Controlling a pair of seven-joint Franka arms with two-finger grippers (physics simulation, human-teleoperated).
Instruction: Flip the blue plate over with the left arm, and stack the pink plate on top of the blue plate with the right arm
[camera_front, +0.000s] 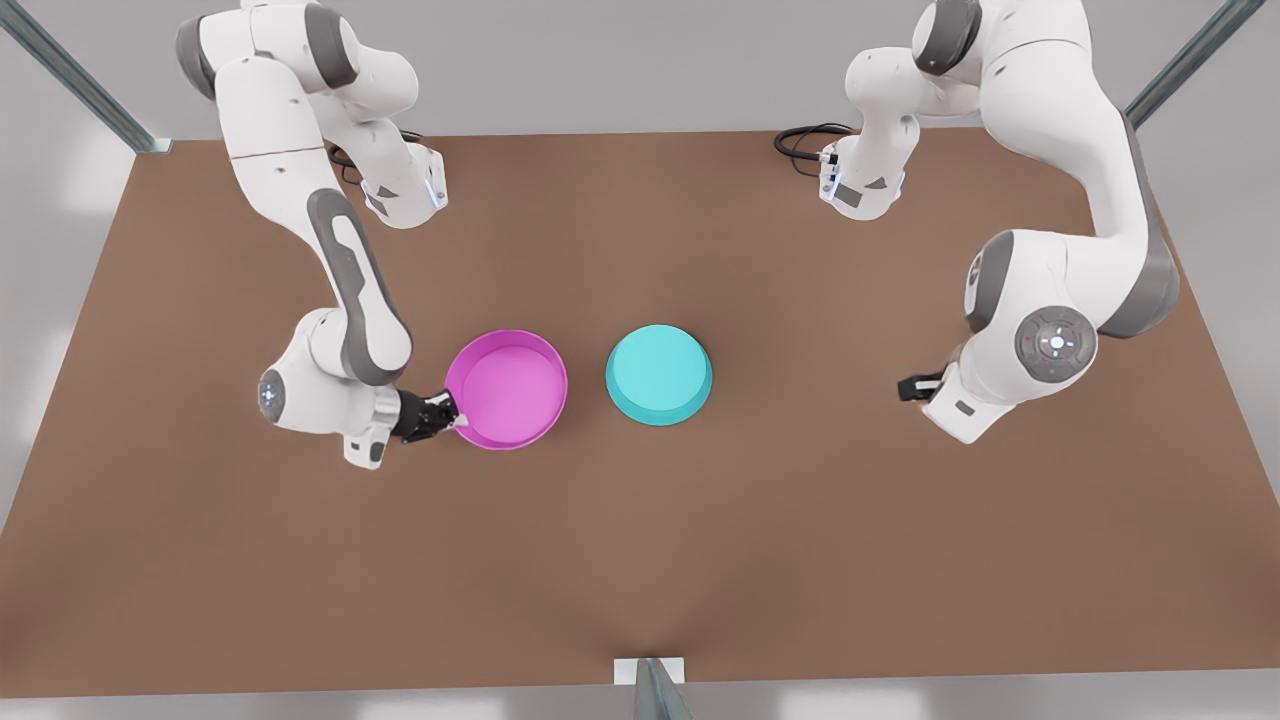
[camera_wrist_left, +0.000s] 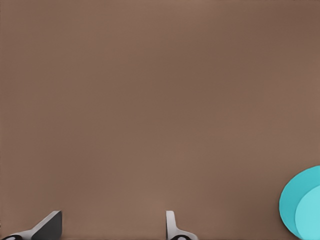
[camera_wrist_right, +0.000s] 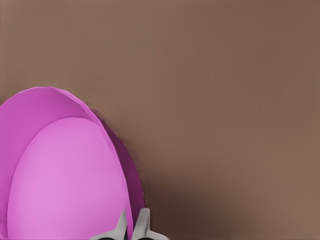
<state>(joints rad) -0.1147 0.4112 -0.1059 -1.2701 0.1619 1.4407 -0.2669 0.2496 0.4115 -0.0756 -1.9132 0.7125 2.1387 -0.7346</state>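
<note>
My right gripper (camera_front: 462, 421) is clamped on the pink plate (camera_front: 508, 388) — fingers (camera_wrist_right: 141, 224) pinch the rim, one inside the wall, one outside, at the edge toward the front view's left. In the right wrist view the pink plate (camera_wrist_right: 60, 175) shows open side up, with the rim running between my fingertips. The plate looks slightly tipped in the front view, near edge at the gripper; I can't tell if it is off the table (camera_front: 700, 560).

My left gripper (camera_front: 912, 386) sits at the front view's right, well apart from both plates, over bare table. Its fingers (camera_wrist_left: 172, 227) are spread wide with nothing between them. The left wrist view catches part of the blue plate (camera_wrist_left: 302, 205) off to one side, not touching the fingers. This arm waits.

Blue plate (camera_front: 659, 374) lies on the table near the centre, just to the front view's right of the pink plate, a small gap between them, not touching. It is bottom up: flat top face, wall flaring down to the rim on the table. So blue is flipped, pink is not yet stacked on it.

The right arm's wrist is turned low and sideways, gripper pointing toward the pink plate from the front view's left.
</note>
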